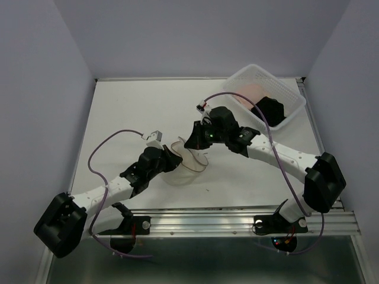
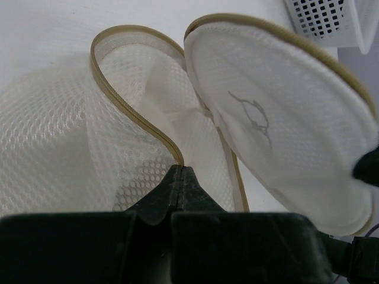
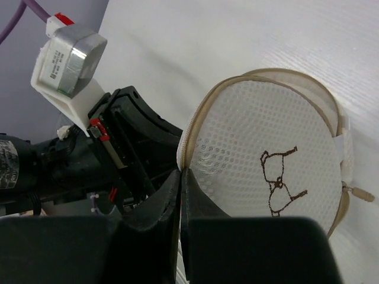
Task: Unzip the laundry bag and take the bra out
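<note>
The laundry bag (image 1: 190,163) is a cream-white mesh pouch with a tan zipper rim, standing open at mid-table. In the left wrist view its body (image 2: 127,112) gapes left and its flat lid (image 2: 278,118), with the bra outline, is swung right. My left gripper (image 2: 180,171) is shut on the body's zipper rim; it also shows in the top view (image 1: 173,155). My right gripper (image 3: 182,173) is shut on the rim of the lid (image 3: 266,165); it also shows in the top view (image 1: 193,142). Inside the bag I see only pale mesh folds; I cannot tell a bra there.
A clear plastic basket (image 1: 291,90) stands at the back right, holding a pinkish item (image 1: 251,90) and a black item (image 1: 271,110); its corner shows in the left wrist view (image 2: 323,21). The left arm's wrist (image 3: 89,160) is close beside the right gripper.
</note>
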Motion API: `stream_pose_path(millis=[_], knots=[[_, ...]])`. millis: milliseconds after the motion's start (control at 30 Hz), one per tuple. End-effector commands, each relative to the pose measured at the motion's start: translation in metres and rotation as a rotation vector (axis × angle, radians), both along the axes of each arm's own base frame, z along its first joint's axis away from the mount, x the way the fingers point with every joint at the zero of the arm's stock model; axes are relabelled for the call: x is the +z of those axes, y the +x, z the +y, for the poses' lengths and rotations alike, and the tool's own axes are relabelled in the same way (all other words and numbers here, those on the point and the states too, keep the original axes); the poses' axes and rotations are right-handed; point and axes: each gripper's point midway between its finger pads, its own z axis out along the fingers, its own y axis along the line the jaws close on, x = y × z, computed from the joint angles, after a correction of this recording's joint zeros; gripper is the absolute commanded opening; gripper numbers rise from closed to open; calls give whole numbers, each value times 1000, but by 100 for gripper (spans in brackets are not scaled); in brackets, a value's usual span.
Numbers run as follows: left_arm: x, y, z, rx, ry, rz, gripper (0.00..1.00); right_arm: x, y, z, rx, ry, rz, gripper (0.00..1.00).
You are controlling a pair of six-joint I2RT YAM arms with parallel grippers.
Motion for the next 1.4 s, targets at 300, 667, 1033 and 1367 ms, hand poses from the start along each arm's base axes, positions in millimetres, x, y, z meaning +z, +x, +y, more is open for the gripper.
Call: stream_pose_path(millis=[300, 667, 1033, 1367], knots=[[12, 3, 9, 66, -41, -48, 0, -52, -22, 35, 53, 87, 115, 22], [24, 1, 29, 153, -37, -62, 28, -72, -27, 34, 69, 55, 122, 62], [39, 2, 74, 333, 58, -73, 88, -85, -9, 41, 51, 10, 70, 92], [44, 11, 98, 389, 148, -80, 89, -81, -4, 48, 85, 19, 30, 100]])
